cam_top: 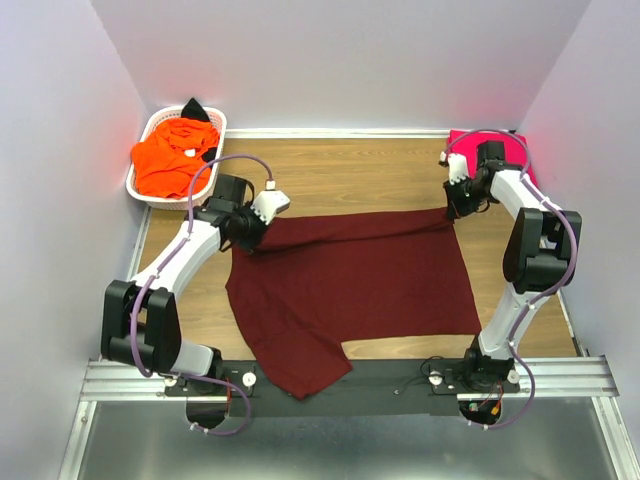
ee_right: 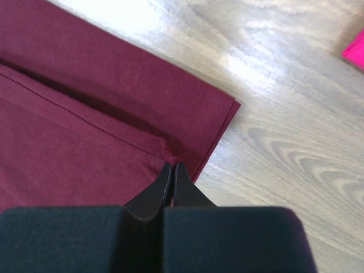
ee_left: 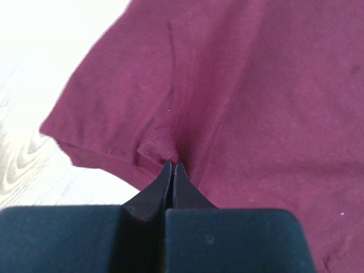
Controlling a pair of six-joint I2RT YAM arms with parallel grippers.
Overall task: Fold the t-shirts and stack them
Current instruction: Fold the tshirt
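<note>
Pinching one t-shirt (cam_top: 350, 285), left claw (cam_top: 244, 244), right claw (cam_top: 452, 211)

Lab booth, blank walls (cam_top: 340, 60), wooden table (cam_top: 340, 170)

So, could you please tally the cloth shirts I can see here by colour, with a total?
dark maroon cloth t-shirt, spread flat: 1
bright pink cloth shirt, folded at the far right: 1
orange cloth shirt, in the white plastic lattice basket: 1
black cloth shirt, only partly showing in that basket: 1
Total: 4
</note>
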